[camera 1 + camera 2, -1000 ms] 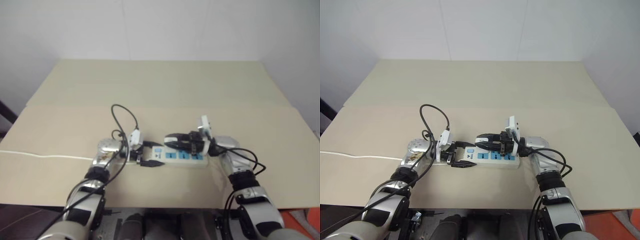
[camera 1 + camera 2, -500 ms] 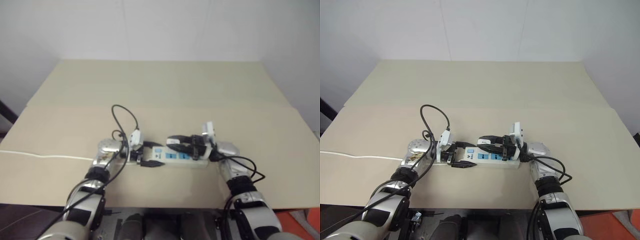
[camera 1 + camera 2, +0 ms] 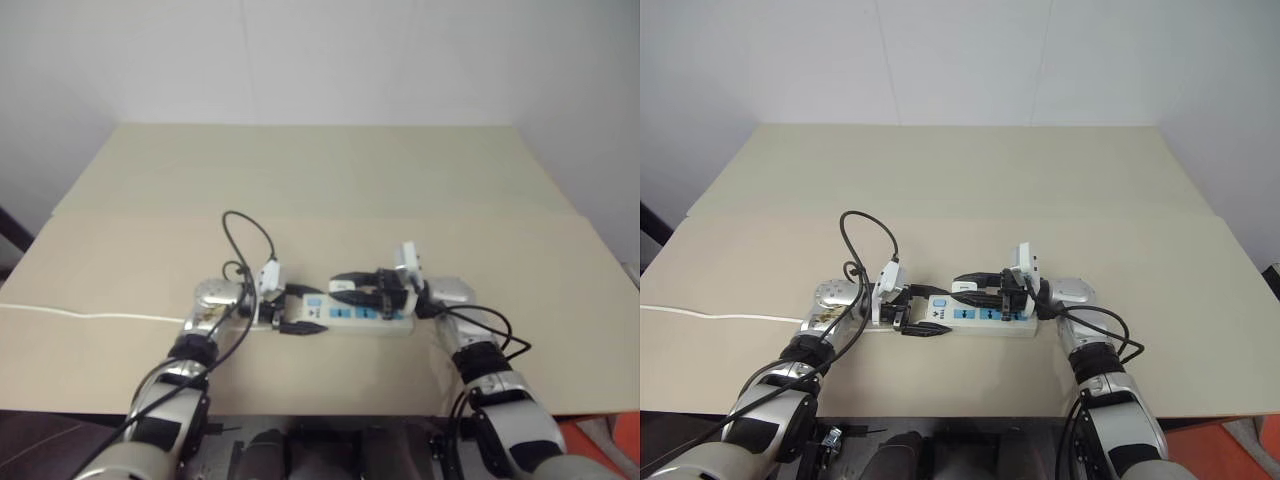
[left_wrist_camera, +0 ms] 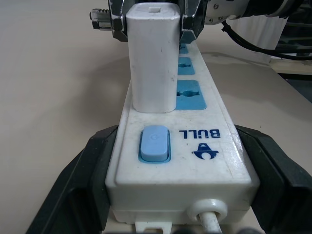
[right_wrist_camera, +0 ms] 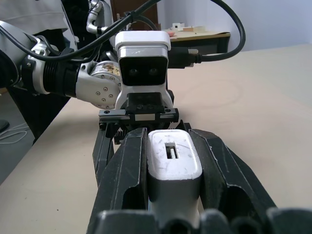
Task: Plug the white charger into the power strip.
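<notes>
A long white plastic power strip [image 4: 195, 146] with a row of blue socket faces and a pale blue rocker switch lies flat on the beige desk [image 3: 330, 190], near its near edge and roughly midway across, its length running left to right. The left hand [image 3: 300, 311] comes in from the left with its two black fingers [image 4: 80, 190] clamped on the two long sides of the strip's switch end, where a thin white cord [image 3: 90, 314] leaves the strip and trails away to the left across the desk. The small plain white boxy charger [image 4: 152, 56] stands upright on top of the strip, just past the switch, its lower end sitting on the strip's face at the first socket position; whether its pins are fully seated cannot be told. The right hand [image 3: 352, 290] reaches in level from the right above the strip's row of sockets, and its black fingers [image 5: 124, 180] are closed on the charger's two opposite sides, gripping it near its upper end. In the right wrist view the charger's top face, with a small rectangular slot, sits squeezed between those fingers, facing the left hand's white camera box [image 5: 142, 61].
</notes>
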